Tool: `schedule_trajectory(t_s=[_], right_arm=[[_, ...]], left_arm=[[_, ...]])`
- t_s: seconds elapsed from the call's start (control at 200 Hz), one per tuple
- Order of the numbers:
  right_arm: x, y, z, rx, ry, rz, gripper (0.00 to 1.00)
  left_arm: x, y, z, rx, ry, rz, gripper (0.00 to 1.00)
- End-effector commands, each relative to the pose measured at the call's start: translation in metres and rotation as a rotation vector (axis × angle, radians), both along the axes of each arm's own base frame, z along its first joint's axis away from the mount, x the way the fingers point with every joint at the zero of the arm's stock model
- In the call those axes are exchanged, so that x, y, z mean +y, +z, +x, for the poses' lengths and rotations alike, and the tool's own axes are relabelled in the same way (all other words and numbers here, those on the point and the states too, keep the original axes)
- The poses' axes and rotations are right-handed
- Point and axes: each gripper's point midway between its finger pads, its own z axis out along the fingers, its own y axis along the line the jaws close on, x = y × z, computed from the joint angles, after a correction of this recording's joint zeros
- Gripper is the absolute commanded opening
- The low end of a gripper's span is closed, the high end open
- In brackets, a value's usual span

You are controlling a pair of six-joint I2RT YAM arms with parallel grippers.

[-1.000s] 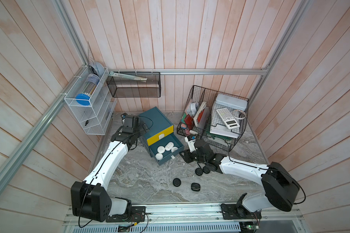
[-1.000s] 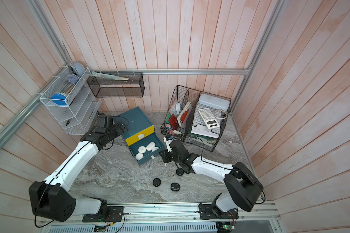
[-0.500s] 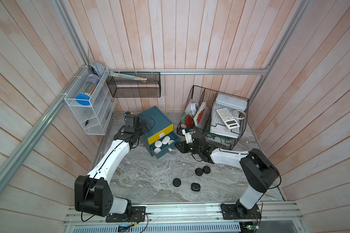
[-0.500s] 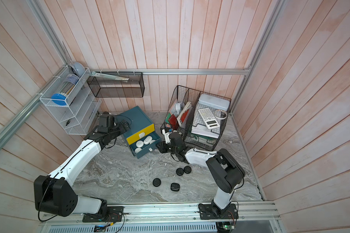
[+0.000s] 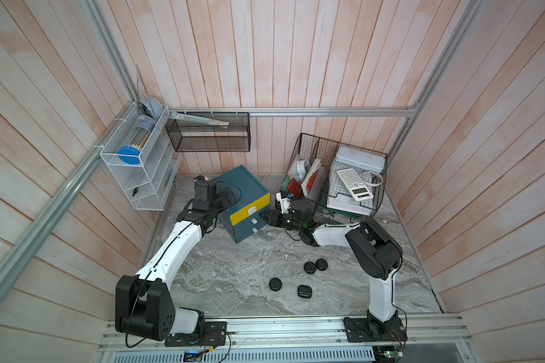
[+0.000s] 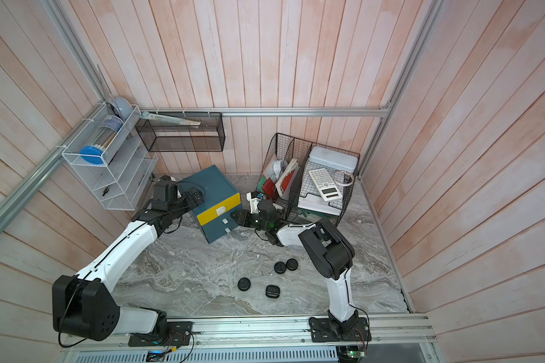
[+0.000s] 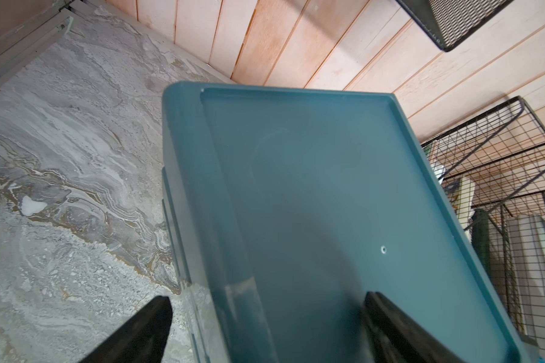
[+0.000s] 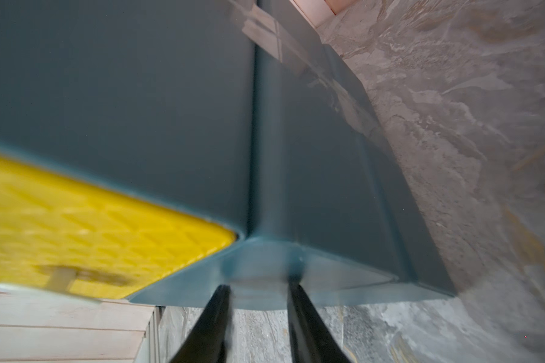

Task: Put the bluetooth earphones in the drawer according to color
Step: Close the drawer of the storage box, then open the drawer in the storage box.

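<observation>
currently: teal drawer chest point(image 5: 241, 201), all three drawers shut, contents hidden

centre of frame. left gripper point(image 7: 265, 305) spread wide, astride the chest's top side edge; right gripper point(image 8: 258, 284) narrow, holding nothing, tips at the front lower corner. four black bluetooth earphones point(image 5: 310, 267) lower centre on bare marble table point(image 5: 233, 276), well apart from the chest. wire organiser point(image 5: 296, 151) just right, holding calculator point(image 5: 354, 184) and papers point(image 5: 310, 176).

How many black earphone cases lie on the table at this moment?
4, on the table. Two side-by-side cases farther back; nearer the rail, a round case and a squarer case, apart. Others may be hidden inside the shut drawer chest.
</observation>
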Motion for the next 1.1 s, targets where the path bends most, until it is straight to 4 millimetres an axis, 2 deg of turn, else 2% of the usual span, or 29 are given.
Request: schedule_trajectory(t_s=[0.0, 0.23, 0.365, 0.495, 0.66, 1.095], right_arm=[[0.006, 0.02, 0.003, -0.007, 0.008, 0.095, 0.38], [-0.022, 0.017, -0.017, 0.01, -0.03, 0.094, 0.43], [-0.028, 0.0, -0.029, 0.073, -0.023, 0.121, 0.47], [-0.025, -0.018, -0.035, 0.129, -0.009, 0.149, 0.52], [-0.015, -0.031, -0.036, 0.175, 0.01, 0.179, 0.58], [0.011, -0.051, -0.032, 0.24, 0.037, 0.196, 0.56]], left_arm=[[-0.007, -0.016, -0.013, 0.058, -0.054, -0.002, 1.0], [-0.002, -0.006, -0.019, 0.014, -0.036, 0.007, 1.0], [0.007, 0.001, -0.023, -0.019, -0.003, 0.023, 1.0], [0.014, -0.002, -0.024, -0.02, 0.007, 0.019, 1.0], [0.023, -0.009, -0.025, -0.014, 0.015, 0.001, 1.0], [0.025, -0.018, -0.028, -0.014, 0.014, -0.029, 1.0]])
